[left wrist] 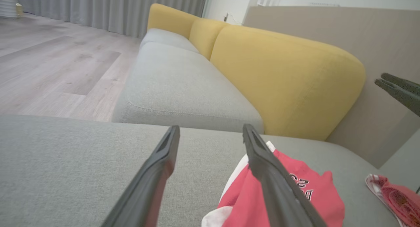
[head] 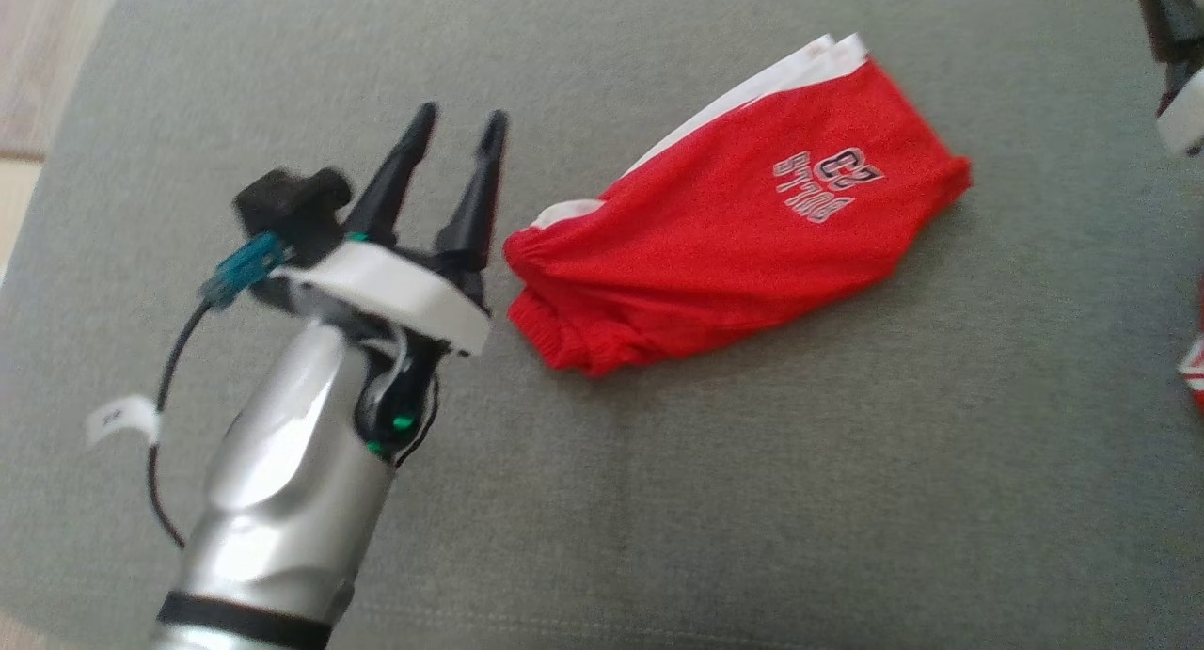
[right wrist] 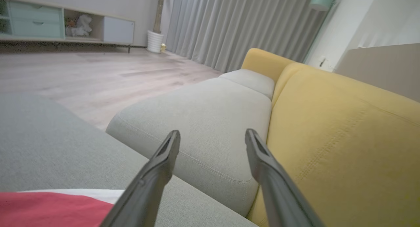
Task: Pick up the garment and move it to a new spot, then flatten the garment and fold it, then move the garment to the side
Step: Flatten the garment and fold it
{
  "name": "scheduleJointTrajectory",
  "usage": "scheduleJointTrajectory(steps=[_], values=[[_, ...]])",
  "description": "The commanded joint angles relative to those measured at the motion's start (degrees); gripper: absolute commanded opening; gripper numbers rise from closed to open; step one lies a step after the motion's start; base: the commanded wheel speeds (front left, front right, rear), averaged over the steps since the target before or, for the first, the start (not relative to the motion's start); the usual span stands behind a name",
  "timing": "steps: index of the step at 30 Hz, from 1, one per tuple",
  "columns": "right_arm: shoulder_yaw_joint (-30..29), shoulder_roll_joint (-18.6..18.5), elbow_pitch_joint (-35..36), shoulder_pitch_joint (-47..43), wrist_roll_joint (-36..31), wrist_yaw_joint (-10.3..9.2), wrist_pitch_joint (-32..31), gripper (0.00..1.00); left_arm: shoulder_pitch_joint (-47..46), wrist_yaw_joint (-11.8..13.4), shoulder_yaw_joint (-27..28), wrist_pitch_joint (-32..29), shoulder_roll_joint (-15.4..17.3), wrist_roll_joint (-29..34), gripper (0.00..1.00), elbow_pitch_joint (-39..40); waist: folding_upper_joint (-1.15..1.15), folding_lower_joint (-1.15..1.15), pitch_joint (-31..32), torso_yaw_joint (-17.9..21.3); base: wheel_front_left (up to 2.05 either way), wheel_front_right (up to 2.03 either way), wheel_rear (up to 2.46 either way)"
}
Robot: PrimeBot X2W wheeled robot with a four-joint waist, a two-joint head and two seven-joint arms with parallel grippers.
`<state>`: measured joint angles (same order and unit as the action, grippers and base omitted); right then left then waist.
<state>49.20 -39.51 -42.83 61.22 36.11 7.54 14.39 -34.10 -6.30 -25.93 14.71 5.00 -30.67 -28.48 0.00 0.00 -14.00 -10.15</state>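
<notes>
L gripper (head: 461,118): fingers spread wide, nothing betw them, holding nothing. Same in L wrist view (left wrist: 211,130), only grey cushion fabric (left wrist: 65,161) seen betw the tips.

Red shorts (head: 743,227) lay on the grey cushion (head: 658,499), diagonal in head view, elastic waistband toward lower-left, leg hems toward upper-right. White side panels showed along the upper edge, "BULLS 23" print faced up, upside down to the head cam.

Shorts vs L gripper: waistband end sat just beside the gripper's R side, at wrist-collar level. Fingers pointed up the view, past the shorts, not at them. Contact: none seen; gripper height above the cushion, can't tell. In L wrist view the shorts (left wrist: 315,194) were low-right, partly behind the R-hand finger.

R gripper (right wrist: 212,135): also wide open and empty. In head view it was at the top-right corner (head: 1166,10), past the hem end, apart from the shorts. In R wrist view the shorts (right wrist: 49,207) sat in the lower-left corner, left of the fingers.

Second red/white cloth (head: 1196,358) at the cushion's R edge, well apart from the shorts. Yellow sofa backrest (left wrist: 285,79) behind.
</notes>
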Motion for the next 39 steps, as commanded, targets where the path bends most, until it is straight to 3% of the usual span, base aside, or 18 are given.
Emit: scheduleJointTrajectory(steps=[1, 10, 17, 25, 28, 39], values=[[-5.27, 0.01, 4.03, -5.26, -1.80, -0.05, 0.60, 1.00, 1.08, 0.38, 4.62, 0.29, 1.13, 0.71, 1.00, 3.58, 0.00, 0.00, 3.18, 2.72, 0.00, 0.00, 0.00], [-25.55, 6.85, 20.44, -27.97, -12.40, -0.05, 0.60, 1.00, 11.58, 0.29, 13.24, 0.29, -0.93, 3.11, 1.00, 12.61, 0.00, 0.00, 7.86, 6.37, 0.00, 0.00, 0.00], [-33.79, 13.79, 27.05, -40.38, -19.92, -0.05, 0.61, 1.00, 17.54, -0.08, 15.45, 0.29, -1.81, 5.06, 1.00, 15.87, 0.00, 0.00, 9.71, 8.09, 0.00, 0.00, 0.00], [-38.46, 20.96, 32.30, -50.78, -26.47, -0.05, 0.61, 1.00, 24.89, -0.47, 16.62, 0.29, -2.09, 11.33, 1.00, 20.03, 0.00, 0.00, 10.57, 9.83, 0.00, 0.00, 0.00], [-39.59, 22.97, 33.31, -53.30, -27.54, -0.05, 0.61, 1.00, 27.12, 0.15, 16.95, 0.29, -2.10, 10.47, 1.00, 21.66, 0.00, 0.00, 10.54, 10.17, 0.00, 0.00, 0.00], [-41.48, 25.88, 33.80, -55.60, -27.66, -0.05, 0.61, 1.00, 28.07, 1.21, 14.99, 0.29, -2.12, 10.40, 1.00, 22.65, 0.00, 0.00, 9.08, 8.76, 0.00, 0.00, 0.00]])
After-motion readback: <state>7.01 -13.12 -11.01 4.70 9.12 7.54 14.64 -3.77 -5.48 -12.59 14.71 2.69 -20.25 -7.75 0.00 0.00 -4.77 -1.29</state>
